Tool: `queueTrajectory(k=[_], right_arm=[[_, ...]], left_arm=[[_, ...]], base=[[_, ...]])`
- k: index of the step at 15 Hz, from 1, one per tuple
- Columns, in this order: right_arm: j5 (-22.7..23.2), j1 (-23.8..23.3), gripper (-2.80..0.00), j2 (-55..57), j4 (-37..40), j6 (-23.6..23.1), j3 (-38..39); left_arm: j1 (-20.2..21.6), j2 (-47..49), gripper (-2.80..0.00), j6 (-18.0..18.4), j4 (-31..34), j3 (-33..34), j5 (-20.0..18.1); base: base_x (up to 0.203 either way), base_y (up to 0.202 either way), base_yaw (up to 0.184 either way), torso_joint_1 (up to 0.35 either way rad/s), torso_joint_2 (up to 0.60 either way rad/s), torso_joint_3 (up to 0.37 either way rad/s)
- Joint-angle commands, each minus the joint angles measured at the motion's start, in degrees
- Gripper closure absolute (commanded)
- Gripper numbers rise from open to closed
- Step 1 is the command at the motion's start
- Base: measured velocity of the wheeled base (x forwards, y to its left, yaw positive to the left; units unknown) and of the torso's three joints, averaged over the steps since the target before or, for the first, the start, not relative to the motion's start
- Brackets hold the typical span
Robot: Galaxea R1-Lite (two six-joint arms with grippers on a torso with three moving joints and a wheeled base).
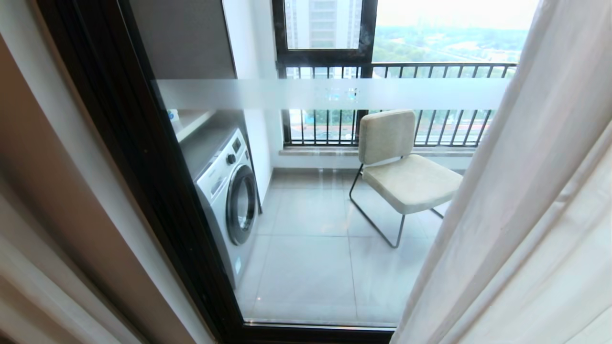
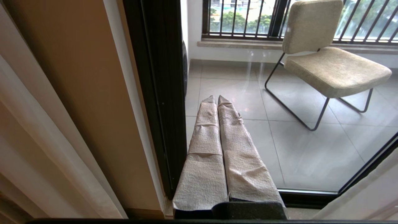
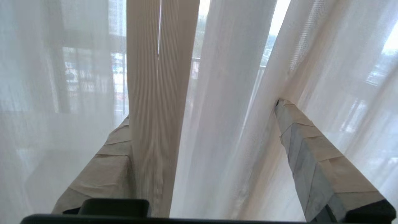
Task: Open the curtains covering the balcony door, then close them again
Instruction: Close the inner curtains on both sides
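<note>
Curtains (image 3: 161, 93) between spread right gripper (image 3: 202, 115) fingers, wrist view only.

No text or label is legible; the balcony door's (image 1: 143, 157) frosted-band marking is blurred.

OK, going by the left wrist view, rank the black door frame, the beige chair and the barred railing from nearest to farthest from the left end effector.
1. Black door frame: right beside the shut left end effector, at its side.
2. Beige chair: out on the balcony tiles, beyond the glass and off to the other side.
3. Barred railing: farthest, behind the chair at the balcony's outer edge.
</note>
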Motion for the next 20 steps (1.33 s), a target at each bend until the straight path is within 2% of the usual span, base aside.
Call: queueTrajectory(k=[1, 4, 6, 15, 16, 17, 20], right_arm=[[-0.09, 0.06, -2.80, -7.24, -0.53, -0.24, 6.16], [-0.09, 0.10, -2.80, -15.02, -0.83, -0.36, 17.93], [-0.09, 0.16, -2.80, -18.31, -0.94, -0.68, 22.67], [-0.27, 0.16, -2.80, -17.88, -2.74, -0.80, 25.91], [-0.27, 0.21, -1.14, -17.80, -3.43, -0.80, 26.46], [-0.30, 0.25, 0.00, -17.85, -4.41, -0.72, 27.02], [-0.35, 0.34, 0.00, -17.88, -6.34, -0.63, 28.11]], left_arm=[[0.00, -0.02, 0.00, -0.03, -0.01, 0.00, 0.04], [0.00, -0.02, 0.00, -0.03, -0.01, 0.00, 0.04], [0.00, -0.02, 0.00, -0.03, -0.01, 0.00, 0.04], [0.00, -0.02, 0.00, -0.03, -0.01, 0.00, 0.04], [0.00, -0.02, 0.00, -0.03, -0.01, -0.06, 0.04], [0.00, -0.02, 0.00, -0.03, -0.01, 0.00, 0.04], [0.00, -0.02, 0.00, -0.03, -0.01, 0.00, 0.04]], base=[[0.000, 0.000, 0.000, 0.000, 0.00, 0.000], [0.000, 0.000, 0.000, 0.000, 0.00, 0.000], [0.000, 0.000, 0.000, 0.000, 0.00, 0.000], [0.000, 0.000, 0.000, 0.000, 0.00, 0.000], [0.000, 0.000, 0.000, 0.000, 0.00, 0.000], [0.000, 0.000, 0.000, 0.000, 0.00, 0.000], [0.000, 0.000, 0.000, 0.000, 0.00, 0.000]])
